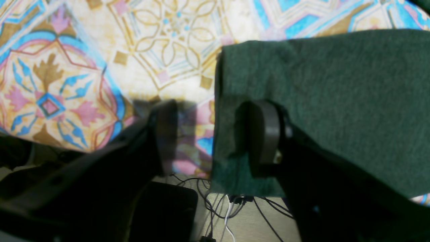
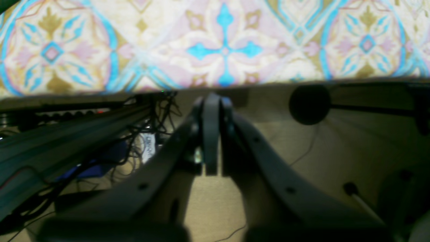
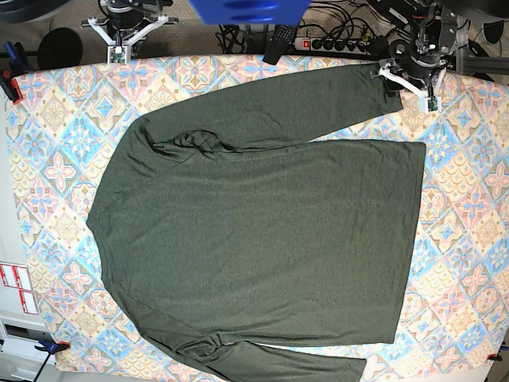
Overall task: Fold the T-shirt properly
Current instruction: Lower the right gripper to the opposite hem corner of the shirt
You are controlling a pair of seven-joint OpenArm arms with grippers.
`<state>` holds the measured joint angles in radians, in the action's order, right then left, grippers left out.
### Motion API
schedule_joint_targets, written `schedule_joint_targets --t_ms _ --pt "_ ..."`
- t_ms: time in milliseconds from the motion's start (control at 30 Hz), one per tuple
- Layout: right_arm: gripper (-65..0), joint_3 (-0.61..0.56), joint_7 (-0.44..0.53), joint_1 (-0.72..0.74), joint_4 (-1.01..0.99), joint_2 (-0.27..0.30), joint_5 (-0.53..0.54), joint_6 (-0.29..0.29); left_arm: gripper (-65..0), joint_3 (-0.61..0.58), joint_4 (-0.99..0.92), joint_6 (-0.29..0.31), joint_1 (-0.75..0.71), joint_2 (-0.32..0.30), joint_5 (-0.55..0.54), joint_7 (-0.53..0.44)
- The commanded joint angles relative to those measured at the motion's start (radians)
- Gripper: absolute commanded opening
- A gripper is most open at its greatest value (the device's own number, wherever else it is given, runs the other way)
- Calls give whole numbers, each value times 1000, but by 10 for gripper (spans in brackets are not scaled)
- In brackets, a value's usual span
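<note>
Left wrist view showed the left gripper [image 1: 215, 137], jaws apart, straddling the T-shirt [image 1: 322, 101] sleeve cuff; closing squarely on the hem looked wise.

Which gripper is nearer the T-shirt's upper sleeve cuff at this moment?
The left gripper: its open jaws straddle the cuff edge of the T-shirt. The right gripper, shut, sits off the table's far edge, clear of the fabric.
</note>
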<state>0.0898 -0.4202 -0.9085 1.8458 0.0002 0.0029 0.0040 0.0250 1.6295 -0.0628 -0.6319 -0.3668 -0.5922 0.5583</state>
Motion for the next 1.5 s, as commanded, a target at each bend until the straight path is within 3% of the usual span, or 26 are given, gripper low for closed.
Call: schedule_joint_targets --t_ms 0,200,600,700,833,967,1300,1467 --pt "-650 3 17 -11 18 2 -4 -2 -327 -41 -4 67 -10 16 -78 88" --pt "-650 3 17 -11 18 2 -4 -2 -447 -73 2 67 -12 16 -79 88" --pt "-650 3 -27 19 19 2 -4 -2 -443 -86 93 67 -35 16 -79 95" --pt "-650 3 -27 21 19 2 -4 -2 -468 -81 93 67 -36 16 -79 90" --pt "-650 3 -27 21 19 2 -4 -2 -529 -76 93 67 -36 16 -79 88" --pt "-650 3 -27 22 19 2 -4 -2 -650 -47 93 67 -36 15 -79 87" --pt "-640 3 -65 108 16 5 -2 -2 -650 108 93 67 -39 13 -79 87" --pt "-564 9 -167 184 16 7 -2 -2 -650 160 159 67 -65 12 -76 87"
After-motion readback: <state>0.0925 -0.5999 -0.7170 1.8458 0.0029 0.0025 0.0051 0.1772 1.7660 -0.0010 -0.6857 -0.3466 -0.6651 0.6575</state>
